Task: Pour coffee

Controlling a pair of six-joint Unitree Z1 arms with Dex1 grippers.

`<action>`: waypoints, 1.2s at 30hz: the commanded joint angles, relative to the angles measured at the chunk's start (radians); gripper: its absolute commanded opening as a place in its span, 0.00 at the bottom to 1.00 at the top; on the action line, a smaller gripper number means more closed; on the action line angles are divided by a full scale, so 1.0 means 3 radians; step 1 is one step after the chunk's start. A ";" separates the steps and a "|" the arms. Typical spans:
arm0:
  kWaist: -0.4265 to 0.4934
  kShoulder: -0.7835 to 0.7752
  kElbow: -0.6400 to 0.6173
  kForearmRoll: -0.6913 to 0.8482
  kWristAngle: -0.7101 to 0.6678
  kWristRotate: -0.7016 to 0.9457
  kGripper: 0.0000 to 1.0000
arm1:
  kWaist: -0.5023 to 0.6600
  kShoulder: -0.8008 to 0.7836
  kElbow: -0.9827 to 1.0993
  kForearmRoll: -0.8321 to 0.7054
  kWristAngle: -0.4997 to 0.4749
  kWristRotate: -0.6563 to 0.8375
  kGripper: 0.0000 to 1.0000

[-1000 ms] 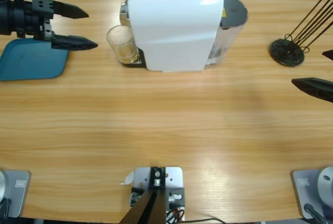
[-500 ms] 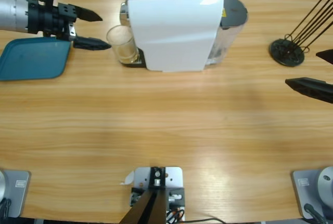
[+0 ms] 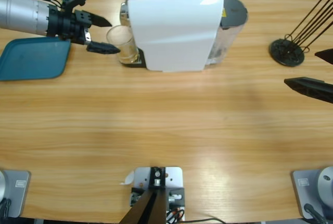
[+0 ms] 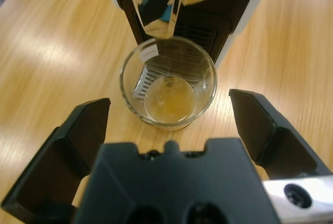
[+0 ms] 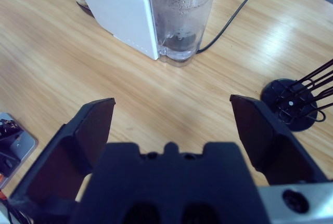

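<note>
The left pincer (image 4: 169, 125) is spread wide, with the glass (image 4: 167, 82) framed between its jaws but not touched. The glass stands on the drip tray under the spout of the white coffee machine (image 3: 171, 26), and the coffee (image 4: 170, 98) lies as a shallow amber pool at its bottom. The right pincer (image 5: 171, 130) is also spread, well apart at the far side of the counter (image 3: 171, 125), with nothing held. A jaw tip may be driven into the glass wall if the approach is off-centre, and the glass could be tipped or pushed against the machine. A loose closure could let the smooth glass slip once lifted.
</note>
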 commanded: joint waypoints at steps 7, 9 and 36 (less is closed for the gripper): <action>-0.0091 0.0372 -0.0089 -0.0258 0.0008 0.0010 1.00 | 0.0037 0.0137 0.0140 -0.0049 0.0050 0.0040 1.00; -0.0110 0.0384 -0.0098 -0.0280 0.0008 -0.0001 1.00 | 0.0037 0.0137 0.0139 -0.0049 0.0054 0.0040 1.00; -0.0115 0.0589 -0.0181 -0.0495 -0.0335 -0.0025 0.23 | 0.0037 0.0106 0.0146 -0.0049 0.0049 0.0040 1.00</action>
